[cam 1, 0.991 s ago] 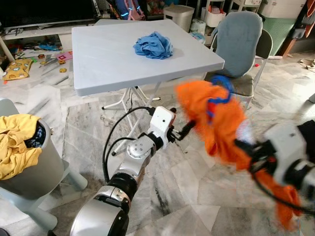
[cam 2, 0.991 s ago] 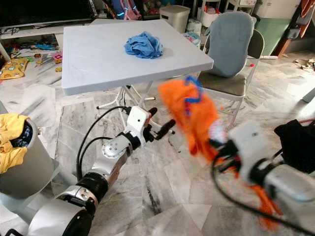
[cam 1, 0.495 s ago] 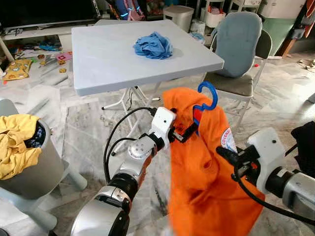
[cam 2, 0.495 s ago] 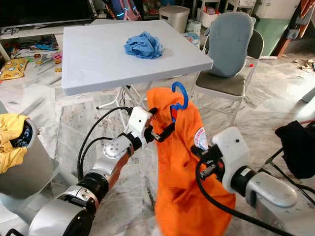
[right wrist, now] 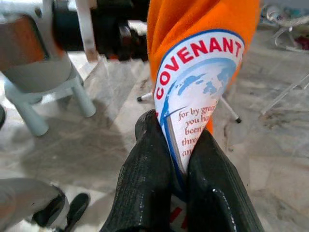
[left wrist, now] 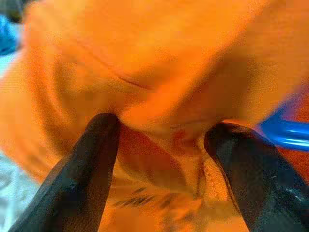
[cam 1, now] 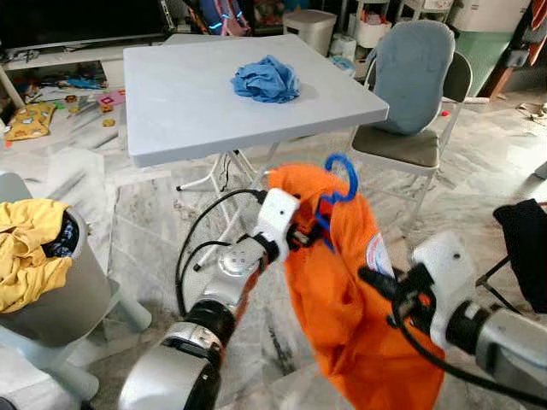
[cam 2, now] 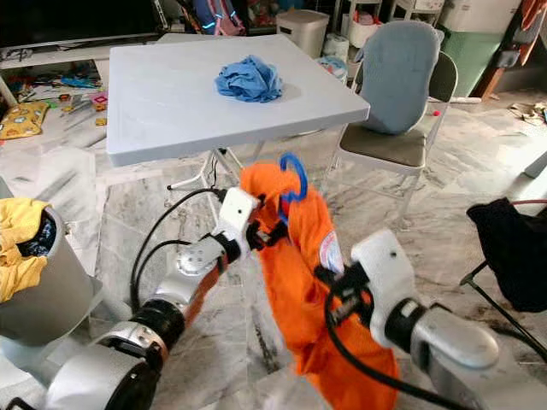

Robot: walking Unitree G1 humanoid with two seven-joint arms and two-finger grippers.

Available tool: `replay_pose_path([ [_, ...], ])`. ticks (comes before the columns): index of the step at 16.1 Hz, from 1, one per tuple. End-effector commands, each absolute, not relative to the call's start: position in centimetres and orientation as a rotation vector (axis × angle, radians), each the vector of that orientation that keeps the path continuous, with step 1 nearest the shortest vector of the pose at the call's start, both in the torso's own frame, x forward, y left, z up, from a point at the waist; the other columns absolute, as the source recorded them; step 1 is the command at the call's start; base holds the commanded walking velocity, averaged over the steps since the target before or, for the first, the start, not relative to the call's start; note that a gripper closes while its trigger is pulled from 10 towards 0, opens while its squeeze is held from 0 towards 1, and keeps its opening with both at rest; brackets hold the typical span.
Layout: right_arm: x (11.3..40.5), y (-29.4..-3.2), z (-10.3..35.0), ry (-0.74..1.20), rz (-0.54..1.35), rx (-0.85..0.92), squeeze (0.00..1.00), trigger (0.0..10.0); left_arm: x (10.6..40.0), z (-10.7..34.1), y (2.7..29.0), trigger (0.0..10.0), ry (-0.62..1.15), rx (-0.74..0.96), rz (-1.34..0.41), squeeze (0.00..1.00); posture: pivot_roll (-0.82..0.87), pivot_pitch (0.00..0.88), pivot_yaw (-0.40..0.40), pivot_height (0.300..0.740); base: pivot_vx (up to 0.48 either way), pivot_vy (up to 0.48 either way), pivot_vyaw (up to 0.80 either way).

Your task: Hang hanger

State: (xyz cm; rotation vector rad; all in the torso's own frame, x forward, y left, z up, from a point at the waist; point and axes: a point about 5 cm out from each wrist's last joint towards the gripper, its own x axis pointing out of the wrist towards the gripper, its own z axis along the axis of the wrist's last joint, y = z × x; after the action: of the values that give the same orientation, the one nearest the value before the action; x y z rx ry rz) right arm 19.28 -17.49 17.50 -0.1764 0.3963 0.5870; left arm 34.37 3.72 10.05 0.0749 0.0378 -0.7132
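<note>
Hanger (cam 1: 338,184) beside left gripper (cam 1: 301,237)

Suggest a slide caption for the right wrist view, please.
Right hand pinches the orange shirt at its printed round logo.

Orange T-shirt (cam 1: 350,316) — soft matt cloth with a printed logo; blue hanger (cam 1: 340,184) — glossy plastic; floor (cam 1: 162,213) polished marble.

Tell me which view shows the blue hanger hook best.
The left eye view: the blue hanger hook stands whole above the orange shirt. The right eye view shows it too, slightly smaller. The left wrist view catches a blurred blue sliver beside the left gripper's fingers.
</note>
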Motion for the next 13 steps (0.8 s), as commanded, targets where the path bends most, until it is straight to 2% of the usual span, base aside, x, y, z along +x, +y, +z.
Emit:
replay_pose_path([
  [1,19.0,-17.7,18.7,0.339,0.594,-0.205,0.00,10.0,34.8,10.1,4.5,0.0,0.061,0.126,-0.690,0.00,-0.11,0.000,-0.024,0.740,0.000,0.000,0.00],
  [9,18.5,-19.7,19.0,0.368,0.554,-0.269,0.00,10.0,36.0,10.0,8.3,0.0,0.098,0.217,-0.558,0.00,-0.09,0.000,-0.021,0.740,0.000,0.000,0.00],
  [11,17.2,-21.3,18.7,0.427,0.558,-0.329,0.00,10.0,36.6,10.5,9.2,0.0,0.097,0.240,-0.504,0.00,-0.09,0.000,-0.018,0.740,0.000,0.000,0.00],
  [12,16.0,-23.3,18.7,0.501,0.553,-0.413,0.00,10.0,36.8,10.6,9.5,0.0,0.101,0.252,-0.484,0.00,-0.09,0.000,-0.016,0.740,0.000,0.000,0.00],
  [13,15.7,-23.7,18.7,0.517,0.553,-0.431,0.00,10.0,36.8,10.6,9.6,0.0,0.102,0.254,-0.482,0.00,-0.09,0.000,-0.015,0.740,0.000,0.000,0.00],
])
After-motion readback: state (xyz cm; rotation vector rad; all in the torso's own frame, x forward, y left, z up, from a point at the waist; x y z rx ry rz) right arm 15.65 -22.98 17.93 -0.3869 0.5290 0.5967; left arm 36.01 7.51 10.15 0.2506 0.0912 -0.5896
